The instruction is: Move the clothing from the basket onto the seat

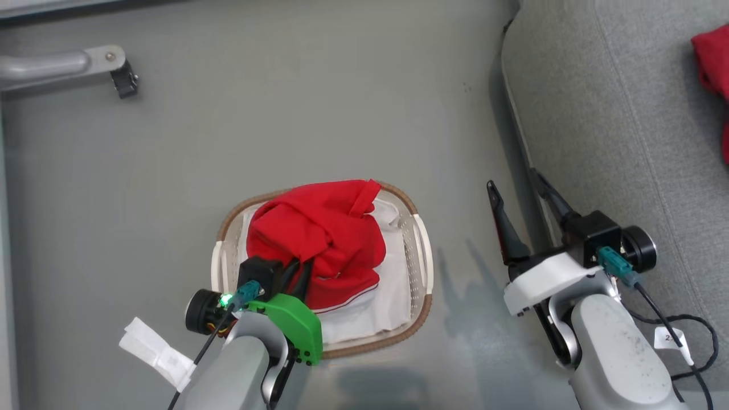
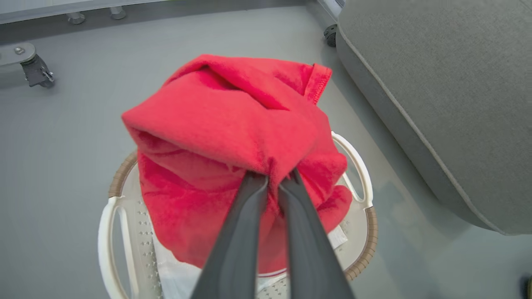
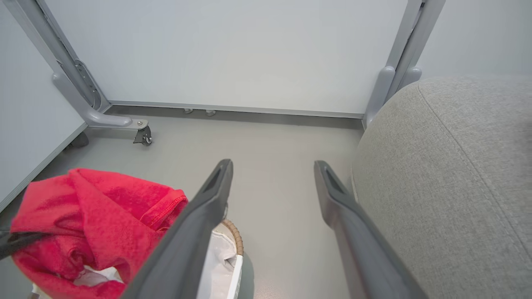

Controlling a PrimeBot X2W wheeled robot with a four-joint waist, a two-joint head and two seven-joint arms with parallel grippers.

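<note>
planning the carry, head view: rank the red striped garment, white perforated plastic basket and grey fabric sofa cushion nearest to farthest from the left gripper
1. Red striped garment: pinched in the left gripper.
2. White perforated plastic basket: directly under it.
3. Grey fabric sofa cushion: farthest, off to the right.

Two pale grey forearms, the right forearm (image 1: 618, 353) finely speckled. A bright green cover (image 1: 293, 324) caps the left wrist, a white cover (image 1: 547, 279) the right. The left gripper (image 2: 274, 176) and right gripper (image 1: 512, 179) have long dark tapered fingers (image 1: 504, 222), black blocks (image 1: 592, 230) and teal plugs (image 1: 618, 266) with black cables (image 1: 660, 313). A white tag (image 1: 156, 350) hangs at the green cover's nine o'clock.
</note>
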